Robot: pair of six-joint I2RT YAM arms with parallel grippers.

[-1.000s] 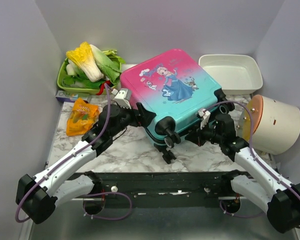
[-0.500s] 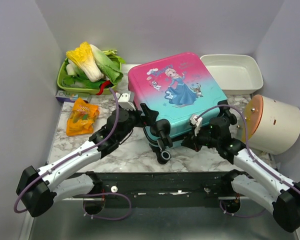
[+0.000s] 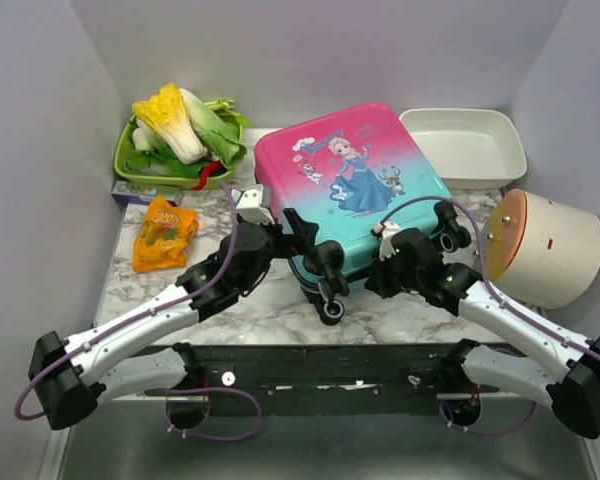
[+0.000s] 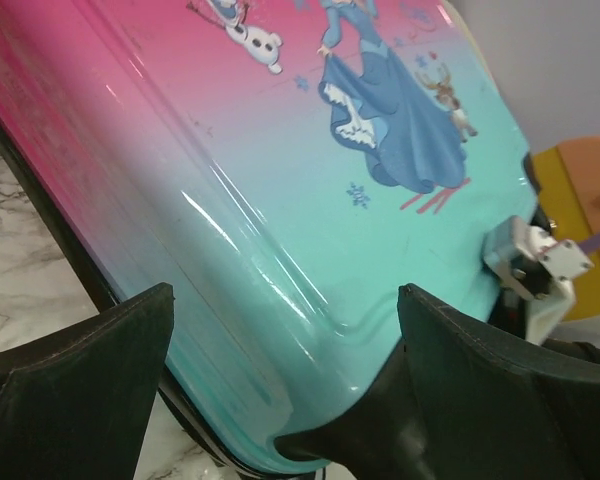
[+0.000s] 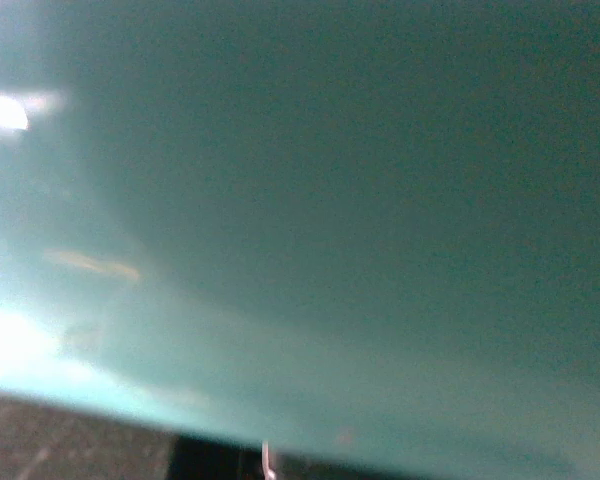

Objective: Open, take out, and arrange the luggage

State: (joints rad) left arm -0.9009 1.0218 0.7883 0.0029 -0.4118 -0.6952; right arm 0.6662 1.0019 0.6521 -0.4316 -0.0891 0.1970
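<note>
Reaching low across the grey-veined marble tabletop point(image 3: 250, 300) from both near corners, converging on the wheeled end of the small pink-to-teal hard-shell suitcase point(image 3: 350, 180), lying closed at mid-table, princess print facing up, black wheels toward the bases. Probably bracing the shell ahead of unzipping. Doing this well means pinning the near corner against rolling on the wheels and hunting for the pull along the black zipper trim rather than pawing the slick shell. Straddling the near left corner with the left gripper point(image 3: 283, 232), forearm stretched out flat, fingers point(image 4: 90, 370) spread wide to either side of the teal shell, no clamping visible. Nosing in low at the near right edge with the right gripper point(image 3: 378, 272), elbow bent, jaws pressed together and pinching nothing discernible, wrist view showing only blurred teal. Standing beyond: orange snack packet point(image 3: 163, 232) left, white cylindrical drum with orange lid point(image 3: 550, 250) right, green basket of leafy vegetables point(image 3: 130, 165) and white rectangular tray point(image 3: 465, 145) rearmost.
</note>
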